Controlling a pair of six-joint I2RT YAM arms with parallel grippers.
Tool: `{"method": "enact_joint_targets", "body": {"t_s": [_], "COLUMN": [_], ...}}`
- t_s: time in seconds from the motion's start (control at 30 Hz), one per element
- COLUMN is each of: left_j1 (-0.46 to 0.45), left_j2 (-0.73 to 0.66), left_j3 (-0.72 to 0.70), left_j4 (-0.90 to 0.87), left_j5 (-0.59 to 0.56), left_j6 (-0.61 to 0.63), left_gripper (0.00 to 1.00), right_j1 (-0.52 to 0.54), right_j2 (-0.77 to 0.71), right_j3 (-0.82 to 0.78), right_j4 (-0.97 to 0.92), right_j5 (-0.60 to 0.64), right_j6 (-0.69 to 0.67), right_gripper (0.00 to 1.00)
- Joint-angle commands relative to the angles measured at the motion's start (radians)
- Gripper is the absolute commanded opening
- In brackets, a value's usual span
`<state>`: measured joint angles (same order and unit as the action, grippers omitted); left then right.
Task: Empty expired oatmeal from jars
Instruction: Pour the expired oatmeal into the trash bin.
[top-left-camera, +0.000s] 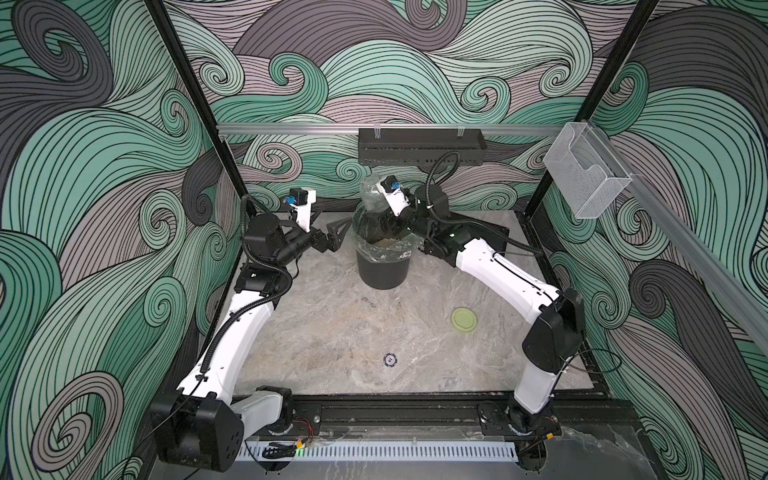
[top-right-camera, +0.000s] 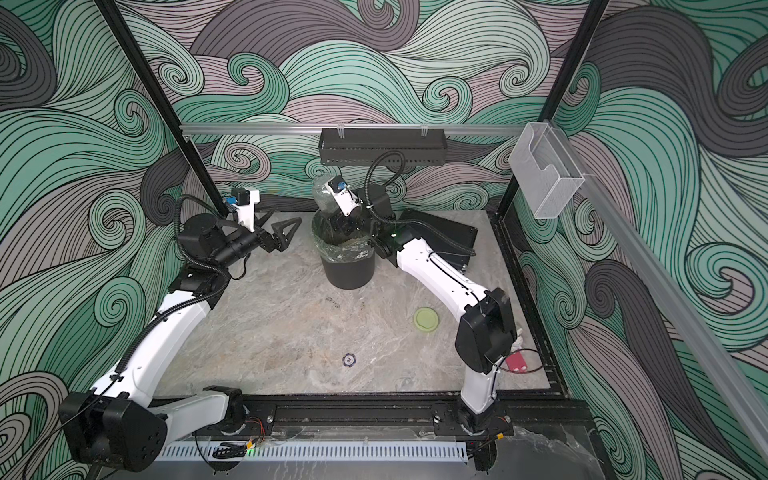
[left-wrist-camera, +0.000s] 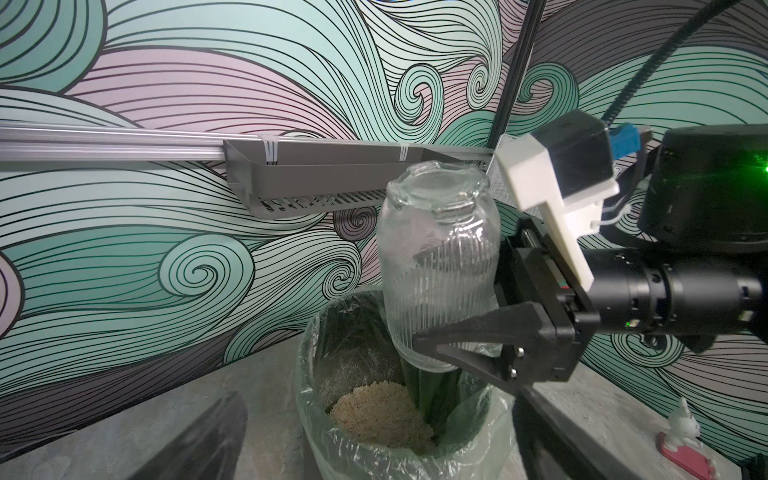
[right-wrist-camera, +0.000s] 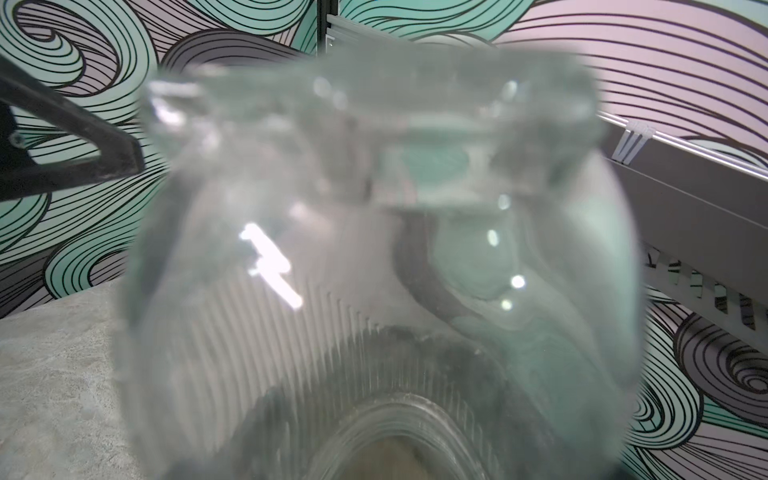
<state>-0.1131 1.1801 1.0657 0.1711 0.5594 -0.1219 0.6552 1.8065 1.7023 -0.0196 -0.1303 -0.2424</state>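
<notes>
My right gripper (top-left-camera: 384, 222) (left-wrist-camera: 419, 297) is shut on a clear ribbed glass jar (top-left-camera: 372, 193) (top-right-camera: 322, 193) (left-wrist-camera: 436, 270) (right-wrist-camera: 374, 249). It holds the jar upside down, mouth just inside the black plastic-lined bin (top-left-camera: 382, 270) (top-right-camera: 348, 272) (left-wrist-camera: 316, 415). The jar looks empty. Pale beige oatmeal (left-wrist-camera: 380, 415) (top-left-camera: 384, 241) lies heaped in the bin. The yellow-green lid (top-left-camera: 464, 319) (top-right-camera: 426, 319) lies flat on the table, front right of the bin. My left gripper (top-left-camera: 338, 235) (top-right-camera: 286, 220) hovers open just left of the bin, holding nothing.
A poker chip (top-left-camera: 389, 360) (top-right-camera: 349, 359) lies near the table's front middle. A flat black slab (top-left-camera: 486, 232) (top-right-camera: 440, 237) sits behind my right arm. A grey wall basket (top-left-camera: 420, 151) hangs above the bin. A pink object (top-right-camera: 516, 362) lies by the right edge.
</notes>
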Motion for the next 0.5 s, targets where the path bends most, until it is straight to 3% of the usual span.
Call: {"method": "enact_joint_targets", "body": {"t_s": [0.0,0.03,0.1,0.17,0.3,0.47], "left_j1": [-0.003,-0.003,-0.007,-0.012,-0.026,-0.045], "left_j2": [0.016,0.019,0.030,0.043,0.076,0.117], "left_j3": [0.048,0.052,0.060,0.067,0.084,0.123], "left_j4": [-0.007,-0.004,0.004,0.015,0.048,0.079], "left_j5": [0.034,0.036,0.040,0.048,0.055,0.076], "left_j6": [0.015,0.010,0.004,-0.010,-0.028,-0.054], "left_gripper": [0.99,0.99,0.99,0.99,0.99,0.99], "right_j1": [-0.039,-0.050,-0.023,-0.035,-0.016,-0.015], "right_j2": [-0.036,-0.041,-0.038,-0.044,-0.051,-0.047], "right_j3": [-0.008,-0.032,-0.002,-0.018,-0.017,-0.001], "right_j4": [0.153,0.192,0.107,0.132,0.100,0.094], "right_j5": [-0.068,-0.089,-0.024,-0.054,-0.010,-0.049], "right_j6": [0.114,0.157,0.055,0.087,0.022,0.036], "right_gripper": [0.31,0.29,0.31,0.29,0.31,0.32]}}
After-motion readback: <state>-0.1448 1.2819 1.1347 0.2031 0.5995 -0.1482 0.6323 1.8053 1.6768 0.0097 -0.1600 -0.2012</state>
